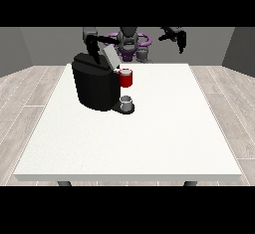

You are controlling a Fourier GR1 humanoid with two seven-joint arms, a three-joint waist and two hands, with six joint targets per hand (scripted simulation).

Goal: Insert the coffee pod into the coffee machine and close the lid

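Coffee machine (94, 86) sits on the far-left part of the white table (149, 138) in my front view, a bulky black body with its grey lid (110, 58) tilted up and open at the top. At its front, a red holder (126, 78) sticks out, and I read a pale disc in its top as the coffee pod (125, 71), though it is too small for me to be sure. Below that, a small grey cup (127, 100) stands on the machine's dark base plate.

Now the hands. The hand at the view's left (91, 49) hangs just behind the machine's top, close to the raised lid; I cannot tell whether it touches the lid, and I cannot tell how its fingers lie. The hand at the view's right (178, 37) is lifted in the air, well apart from the machine and holding nothing, fingers drooping down in a relaxed, spread way.
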